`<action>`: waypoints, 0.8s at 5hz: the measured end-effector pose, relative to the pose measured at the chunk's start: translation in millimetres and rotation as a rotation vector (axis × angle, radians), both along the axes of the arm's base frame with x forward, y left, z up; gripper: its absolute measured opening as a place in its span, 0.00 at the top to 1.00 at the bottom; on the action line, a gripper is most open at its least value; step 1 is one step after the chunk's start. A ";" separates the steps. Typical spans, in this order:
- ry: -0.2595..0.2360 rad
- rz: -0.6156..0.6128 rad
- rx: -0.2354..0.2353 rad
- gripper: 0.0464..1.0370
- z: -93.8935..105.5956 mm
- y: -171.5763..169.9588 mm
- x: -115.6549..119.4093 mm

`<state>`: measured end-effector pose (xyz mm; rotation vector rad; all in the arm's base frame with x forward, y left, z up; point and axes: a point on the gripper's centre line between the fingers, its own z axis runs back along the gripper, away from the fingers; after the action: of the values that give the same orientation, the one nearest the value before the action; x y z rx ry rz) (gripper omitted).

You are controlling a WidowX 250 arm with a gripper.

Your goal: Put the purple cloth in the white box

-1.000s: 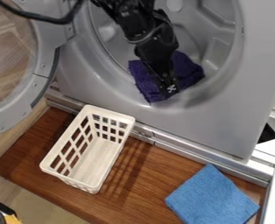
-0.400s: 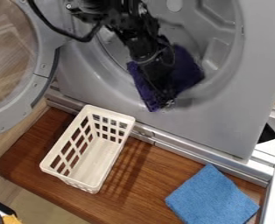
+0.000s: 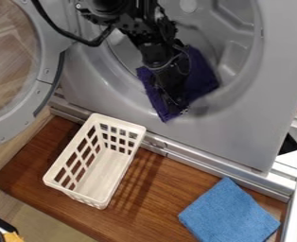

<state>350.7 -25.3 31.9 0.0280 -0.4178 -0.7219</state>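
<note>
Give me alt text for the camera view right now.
A black robot gripper is at a purple cloth in the opening of a washing machine, above a white slatted basket and a blue cloth on a wooden surface.

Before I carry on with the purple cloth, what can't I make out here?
All in the camera view:
- Grip of the hand on the purple cloth: dark on dark.
- Purple cloth's underside: hidden by its own upper layers.
- Door: cut off by the left edge.
- Blue cloth's lowest part: cut off by the bottom edge.
- Lower-left black-and-yellow item: cut off by the corner.
</note>
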 end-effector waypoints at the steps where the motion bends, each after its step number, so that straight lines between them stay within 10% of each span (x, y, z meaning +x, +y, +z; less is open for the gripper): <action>1: 0.004 0.004 -0.005 0.93 -1.8 -0.5 -4.0; 4: -0.123 0.003 -0.036 0.99 60.9 -1.7 -23.6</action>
<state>327.1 -27.0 92.7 0.0388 -0.5483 -0.7118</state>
